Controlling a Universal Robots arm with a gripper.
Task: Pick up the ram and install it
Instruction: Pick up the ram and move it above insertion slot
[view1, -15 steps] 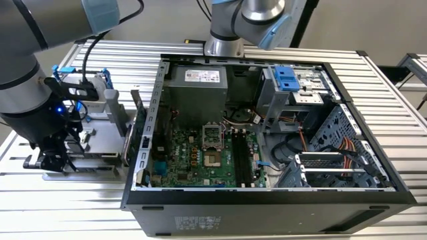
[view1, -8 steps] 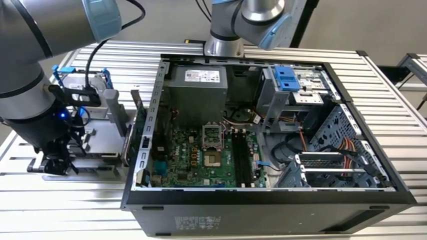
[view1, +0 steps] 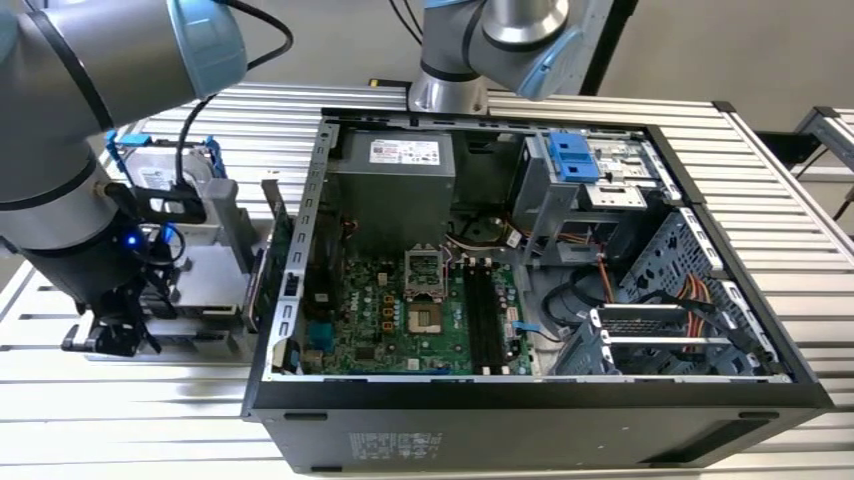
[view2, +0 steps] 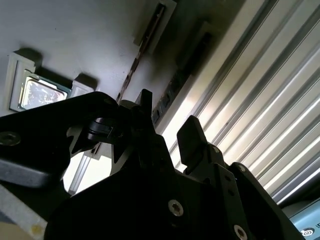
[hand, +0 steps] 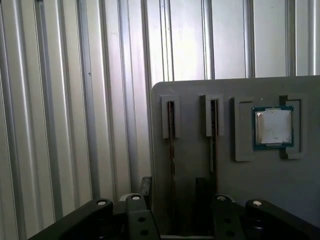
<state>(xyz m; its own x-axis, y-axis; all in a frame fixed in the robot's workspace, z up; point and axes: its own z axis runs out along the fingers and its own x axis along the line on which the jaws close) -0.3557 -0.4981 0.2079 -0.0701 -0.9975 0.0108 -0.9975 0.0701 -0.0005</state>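
A: Beginning at the desk (view1: 134, 410) edge on the exterior view's left: found the end effector (view1: 115, 335)?

B: Hanging over the gray holder (hand: 260, 190) there. Fingers (view2: 192, 135) spread apart in both wrist views, pinching nothing.

A: And the ram (hand: 171, 150)?

B: Standing on edge in a holder slot, the slot farther from the processor (hand: 272, 127). Running straight through the gap between the spread fingers; not gripped. Second stick (hand: 213, 145) alongside, in a slot of its own.

A: Why stored on edge?

B: Presumably to offer both flat faces to a pinch from above, and to keep the sticks apart.

A: Further toward the exterior view's right?

B: Open computer case (view1: 534, 400), laid on its side across the middle of the desk, likely to turn the motherboard (view1: 387, 320) upward for reaching from above.
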